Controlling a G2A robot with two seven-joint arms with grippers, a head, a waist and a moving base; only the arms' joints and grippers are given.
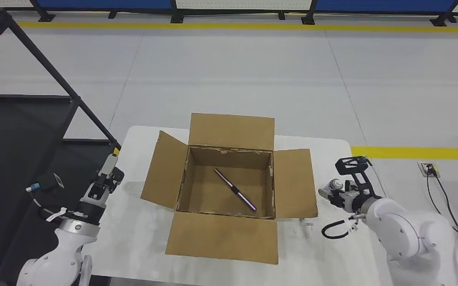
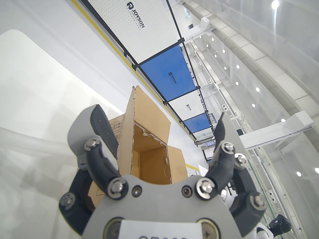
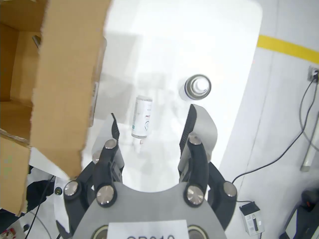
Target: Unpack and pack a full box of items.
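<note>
- Presently, open brown cardboard box (image 1: 232, 132) stands between the arms, slim dark pen (image 1: 235, 189) inside.
- Left gripper (image 2: 159, 114), right gripper (image 3: 152, 115): fingers spread, empty; right above lying white cylindrical bottle (image 3: 141, 118).
- Risk: bottle rolling from closing fingers.

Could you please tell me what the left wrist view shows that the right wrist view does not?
Left wrist view, not the right: blue and white wall panels and ceiling lights. Right wrist view, not the left: a white cylindrical bottle lying on its side and a silver round can standing upright, apart. Both: the brown cardboard box, flaps open, on the white table.
</note>
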